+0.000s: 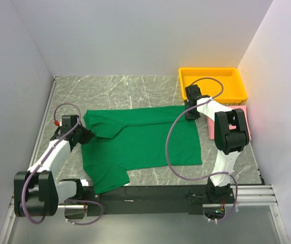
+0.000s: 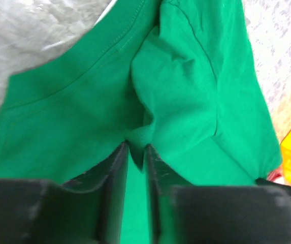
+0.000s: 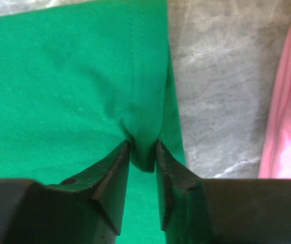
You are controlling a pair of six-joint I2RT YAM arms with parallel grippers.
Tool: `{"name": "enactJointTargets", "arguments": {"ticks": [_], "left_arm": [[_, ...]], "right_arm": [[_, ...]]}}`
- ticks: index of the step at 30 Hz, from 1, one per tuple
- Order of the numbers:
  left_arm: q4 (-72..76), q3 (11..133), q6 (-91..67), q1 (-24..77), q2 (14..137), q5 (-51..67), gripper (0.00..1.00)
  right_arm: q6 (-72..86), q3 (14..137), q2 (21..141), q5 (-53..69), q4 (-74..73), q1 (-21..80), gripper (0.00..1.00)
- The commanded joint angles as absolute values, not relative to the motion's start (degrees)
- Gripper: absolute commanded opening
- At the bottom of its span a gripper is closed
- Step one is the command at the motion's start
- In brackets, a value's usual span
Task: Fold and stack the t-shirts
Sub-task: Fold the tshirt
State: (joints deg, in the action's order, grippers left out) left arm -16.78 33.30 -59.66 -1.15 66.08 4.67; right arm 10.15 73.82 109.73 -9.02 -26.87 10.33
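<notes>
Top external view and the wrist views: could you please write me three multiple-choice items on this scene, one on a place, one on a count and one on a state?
1. Where does the pink t-shirt lie?
A. On the table, right of the green t-shirt, next to the yellow tray.
B. Spread on top of the green t-shirt.
C. Inside the yellow tray.

2. How many t-shirts are in view?
A. One.
B. Two.
C. Three.

3. What is the right gripper doing?
A. Holding the pink t-shirt.
B. Hanging wide open over bare table.
C. Pinching a fold at the green t-shirt's edge.

Answers:
1 A, as pink cloth shows on the marble beside the tray.
2 B, as only one green and one pink are seen.
3 C, as green cloth sits bunched between its fingertips in the right wrist view.
</notes>
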Motion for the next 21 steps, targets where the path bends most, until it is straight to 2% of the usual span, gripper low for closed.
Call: {"name": "enactJointTargets", "arguments": {"ticks": [1, 2, 5, 6, 7, 10, 11, 15, 21], "left_arm": [[-18.80, 33.83, -58.81, -1.05, 61.18, 0.19, 0.41], [-20.11, 34.53, -58.10, -1.14, 60.65, -2.00, 0.44], [-23.90, 38.92, -54.24, -1.49, 60.20, -9.73, 0.60], [-23.91, 39.72, -54.23, -1.49, 60.21, -9.76, 0.60], [-23.99, 40.34, -52.84, -1.49, 60.29, -11.50, 0.69], [-21.90, 42.18, -49.94, -1.41, 61.26, -12.04, 0.85], [-21.01, 42.54, -49.23, -1.49, 62.74, -11.52, 0.86], [-17.85, 46.83, -47.38, -0.80, 69.33, -8.53, 0.77], [-15.57, 55.70, -45.70, 1.58, 83.92, -6.42, 0.48]], "right_arm": [[11.77, 75.15, 106.09, -12.21, -28.30, 9.67, 0.38], [12.82, 75.23, 105.56, -13.52, -29.08, 9.49, 0.45], [14.93, 76.02, 103.72, -15.90, -30.49, 8.36, 0.51], [15.46, 76.11, 103.36, -16.08, -30.76, 8.35, 0.52], [15.99, 76.03, 103.01, -15.74, -30.76, 7.57, 0.52], [16.17, 75.32, 101.96, -12.14, -29.97, 7.03, 0.51], [15.82, 74.97, 101.87, -10.56, -29.19, 7.03, 0.50], [16.08, 74.09, 102.39, -2.48, -26.20, 6.94, 0.48], [17.84, 74.71, 105.99, 3.16, -23.30, 6.24, 0.45]]}}
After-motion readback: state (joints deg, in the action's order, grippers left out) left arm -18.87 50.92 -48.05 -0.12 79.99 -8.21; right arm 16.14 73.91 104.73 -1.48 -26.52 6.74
